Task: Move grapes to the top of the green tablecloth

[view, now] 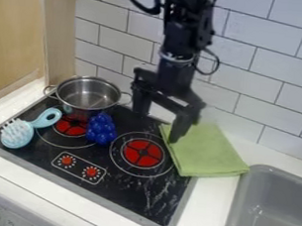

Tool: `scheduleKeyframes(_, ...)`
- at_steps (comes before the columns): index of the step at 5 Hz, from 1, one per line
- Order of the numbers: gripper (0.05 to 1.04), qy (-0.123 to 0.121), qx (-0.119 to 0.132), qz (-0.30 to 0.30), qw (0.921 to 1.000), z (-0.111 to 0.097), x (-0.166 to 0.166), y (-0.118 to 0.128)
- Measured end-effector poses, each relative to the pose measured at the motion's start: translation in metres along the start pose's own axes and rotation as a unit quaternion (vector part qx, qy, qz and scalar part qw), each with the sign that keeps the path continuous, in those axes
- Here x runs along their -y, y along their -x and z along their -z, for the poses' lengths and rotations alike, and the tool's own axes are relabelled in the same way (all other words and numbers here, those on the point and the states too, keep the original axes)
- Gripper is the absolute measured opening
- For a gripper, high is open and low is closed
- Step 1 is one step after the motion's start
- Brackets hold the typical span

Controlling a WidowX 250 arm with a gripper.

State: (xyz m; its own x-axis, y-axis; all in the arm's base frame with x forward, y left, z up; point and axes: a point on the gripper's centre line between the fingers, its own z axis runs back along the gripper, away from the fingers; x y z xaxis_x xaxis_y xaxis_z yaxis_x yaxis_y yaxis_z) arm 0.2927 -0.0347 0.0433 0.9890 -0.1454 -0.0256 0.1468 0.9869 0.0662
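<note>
Grapes (102,129): blue, knobbly, lay left of centre. Tablecloth (206,152): folded green fabric, sat right of centre. Gripper (157,127): black, hung upper centre, fingers spread.

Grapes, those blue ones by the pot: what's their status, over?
End effector open, empty, above stovetop. Blue grapes on stovetop, off green cloth. Steel pot close behind grapes, might crowd the grab.
</note>
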Motion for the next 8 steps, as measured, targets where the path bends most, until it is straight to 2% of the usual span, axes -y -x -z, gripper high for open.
scheduleKeyframes(2,0.999,-0.025,0.021,-0.063,0.9975,-0.010,-0.036,0.010)
scheduleKeyframes(5,0.999,-0.019,0.029,-0.121,0.9920,-0.014,-0.069,0.020)
scheduleKeyframes(6,0.999,-0.004,0.020,-0.115,0.9932,-0.002,-0.066,0.026)
scheduleKeyframes(8,0.999,0.006,0.007,-0.101,0.9948,0.014,-0.060,0.034)
